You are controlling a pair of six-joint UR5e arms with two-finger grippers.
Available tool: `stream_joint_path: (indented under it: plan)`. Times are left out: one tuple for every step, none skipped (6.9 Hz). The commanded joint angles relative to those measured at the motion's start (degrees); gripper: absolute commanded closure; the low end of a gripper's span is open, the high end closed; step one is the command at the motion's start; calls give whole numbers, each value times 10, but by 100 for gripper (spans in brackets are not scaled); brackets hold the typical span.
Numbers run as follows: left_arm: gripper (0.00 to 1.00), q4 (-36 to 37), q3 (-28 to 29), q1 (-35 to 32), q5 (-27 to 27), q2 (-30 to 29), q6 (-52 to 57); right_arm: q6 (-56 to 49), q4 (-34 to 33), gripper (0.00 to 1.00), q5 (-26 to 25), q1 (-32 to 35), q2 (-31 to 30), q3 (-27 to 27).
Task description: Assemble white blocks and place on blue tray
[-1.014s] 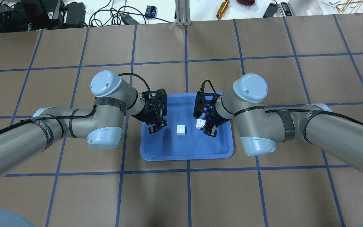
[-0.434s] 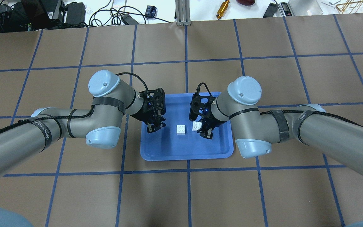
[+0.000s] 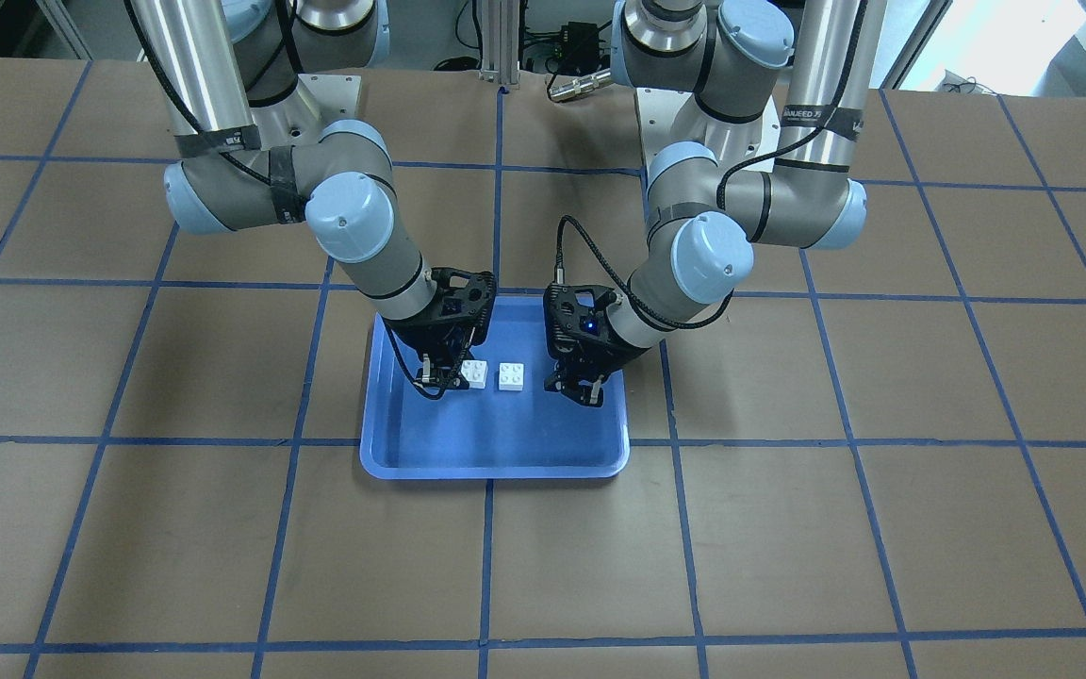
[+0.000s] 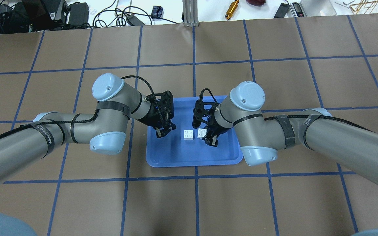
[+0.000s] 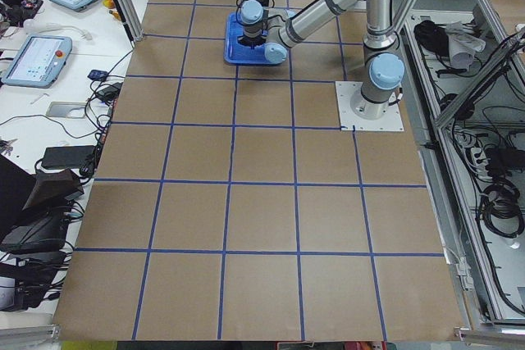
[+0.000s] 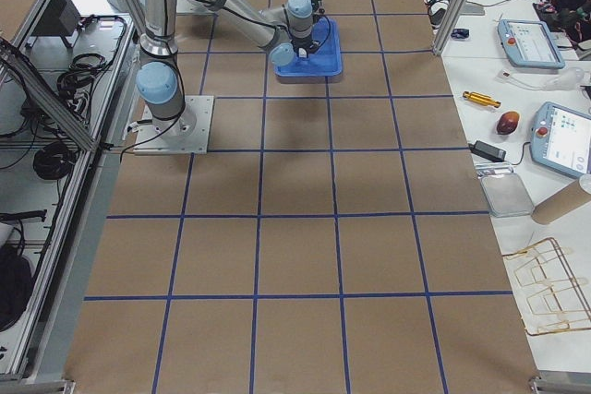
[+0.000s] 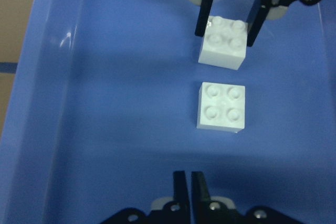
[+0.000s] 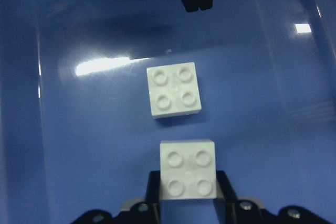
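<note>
Pinching one white block [image 8: 188, 170] inside blue tray [image 4: 189, 157]: right fingers [image 7: 203, 17].

Brown gridded table [image 4: 307, 203]; benches [image 6: 526, 89] alongside, seemingly cluttered.

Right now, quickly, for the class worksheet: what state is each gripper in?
Left gripper: closed, holding nothing.
Right gripper: closed on one white block.
</note>
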Motion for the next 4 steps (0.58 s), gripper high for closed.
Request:
stream_joint_path:
  plan:
    - [91, 0, -1, 2, -10, -1, 2, 8, 2, 100, -2, 2, 0, -2]
    - [91, -3, -4, 4, -41, -4, 2, 8, 1, 100, -2, 2, 5, -2]
    - [92, -3, -13, 7, -65, -6, 3, 8, 0, 100, -1, 2, 10, -3]
    - [93, -3, -19, 7, -67, -7, 5, 9, 5, 100, -1, 3, 11, -12]
